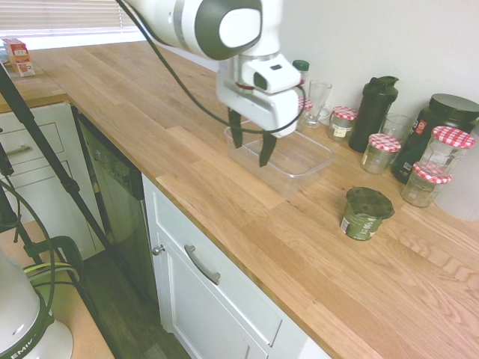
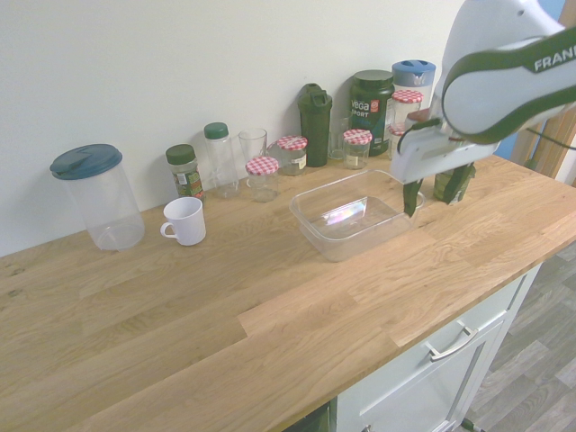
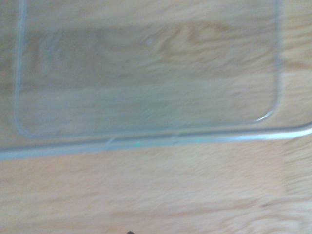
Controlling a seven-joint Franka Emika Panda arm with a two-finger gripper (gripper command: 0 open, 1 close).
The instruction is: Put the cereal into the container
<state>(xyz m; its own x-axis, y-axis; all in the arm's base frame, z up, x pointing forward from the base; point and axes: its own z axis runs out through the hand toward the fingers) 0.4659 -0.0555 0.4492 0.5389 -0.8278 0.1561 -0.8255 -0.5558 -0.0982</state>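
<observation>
Hanging over the wooden counter, the gripper points down with its two dark fingers spread apart and nothing between them. In the first exterior view it sits above the near rim of the container, the clear shallow tub, whose floor shows the wood grain through it. The wrist view shows only that same rim and floor of the container, blurred, with bare wood beside it.

From the container, the cereal stands at about four o'clock in the first exterior view, upright on the counter and well apart from the tub, its dark green lid on. In the second exterior view the cereal is partly hidden behind the gripper.

Farther back, along the wall, stand jars with red-checked lids, a tall black shaker bottle and a clear drinking glass at about twelve o'clock from the tub. In the second exterior view, a white mug sits at about nine o'clock from the container, with a large clear canister with a blue lid beyond it, near the wall.
</observation>
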